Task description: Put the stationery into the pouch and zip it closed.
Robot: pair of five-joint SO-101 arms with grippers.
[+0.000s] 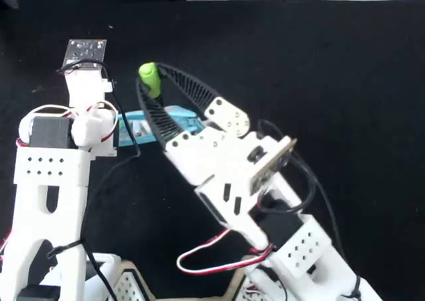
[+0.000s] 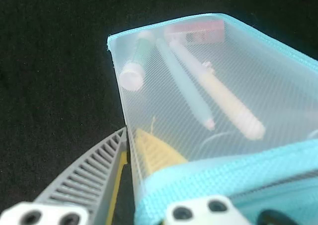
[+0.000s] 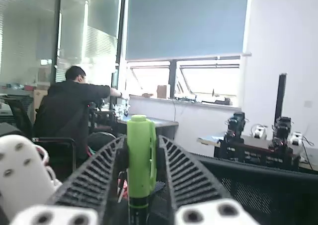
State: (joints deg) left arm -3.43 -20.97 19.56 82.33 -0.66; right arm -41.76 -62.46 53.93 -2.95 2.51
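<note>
Firmly, right fingers (image 3: pixel 191 180) clamp the green marker (image 3: pixel 141 155); left fingers (image 2: pixel 94 170) pinch the pouch (image 2: pixel 258 66).

translucent frosted plastic pouch (image 2: pixel 283 86): fine diagonal ribbing, semi-matt | turquoise woven cloth zip tape (image 2: pixel 233 178): coarse, matt | round green plastic marker (image 3: pixel 141 160): smooth, slight sheen | right claw (image 3: pixel 141 140): black ribbed plastic, matt | left claw (image 2: pixel 128 138): grey ribbed plastic, smooth white plastic base | black counter (image 1: pixel 345 82): matt

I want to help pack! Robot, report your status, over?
Left gripper clamped on pouch edge. Right gripper holds green marker, not yet in pouch. Pens already inside. Nothing blocking.
</note>
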